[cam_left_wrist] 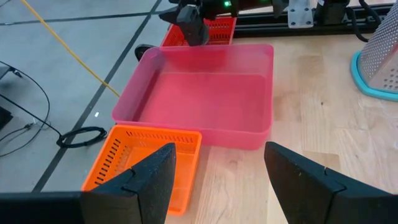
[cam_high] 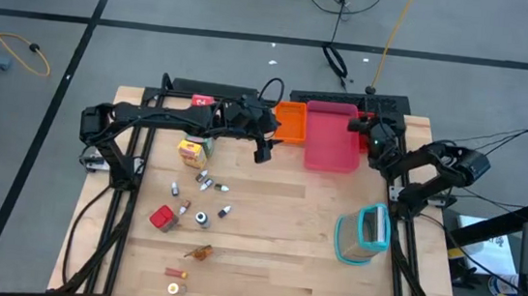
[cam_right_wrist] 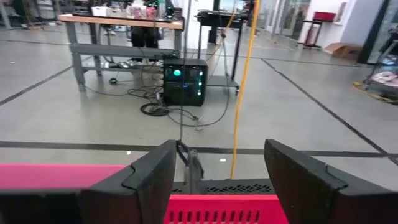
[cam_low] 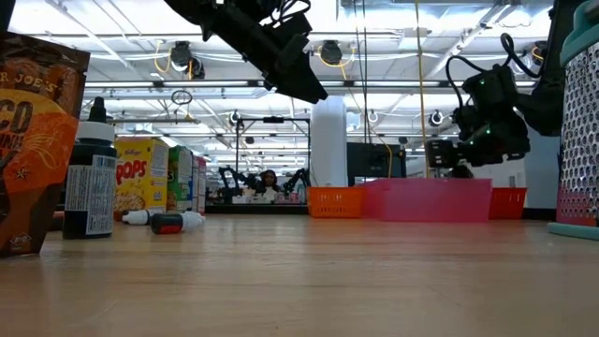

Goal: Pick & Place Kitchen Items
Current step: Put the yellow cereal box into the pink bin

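Step in hand, by my reading: between picks. Left gripper (cam_high: 263, 154) hovers beside orange tray (cam_high: 290, 122), fingers spread, empty. Right gripper (cam_high: 358, 125) parked over red tray (cam_left_wrist: 205, 99), fingers apart, empty. Kitchen items (cam_high: 191, 194) lie scattered near left arm's side. Your next move: swing left gripper back to them.

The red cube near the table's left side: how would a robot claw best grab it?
Probably from straight above, the fingers closing across two opposite flat sides of the red cube. It sits low on the table, with open wood around most of it. The left gripper, open and empty, is nearer.
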